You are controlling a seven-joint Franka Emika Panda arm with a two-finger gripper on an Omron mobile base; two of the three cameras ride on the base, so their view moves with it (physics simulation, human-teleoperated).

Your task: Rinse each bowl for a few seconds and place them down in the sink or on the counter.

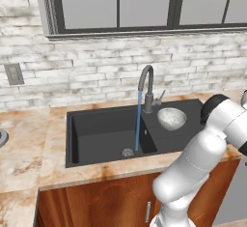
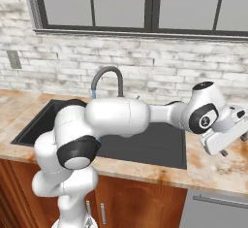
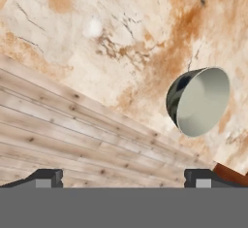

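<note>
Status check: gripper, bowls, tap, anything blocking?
Gripper open, empty, over counter. One bowl ahead; speckled bowl on sink side section. Tap running. Nothing blocking.

In the left base view the sink (image 1: 106, 134) sits in the middle of the frame, set into the counter (image 1: 29, 148), which runs off to the left and along the front edge. The tap (image 1: 147, 88) stands at the sink's back rim, between the deep basin on the left and the shallow section on the right. A bowl (image 1: 171, 118) rests on that shallow section, right of the tap. The arm (image 1: 202, 158) fills the lower right. In the hand view a second bowl (image 3: 201, 101) lies on the counter at the right of the frame, above the right fingertip (image 3: 201, 177).
</note>
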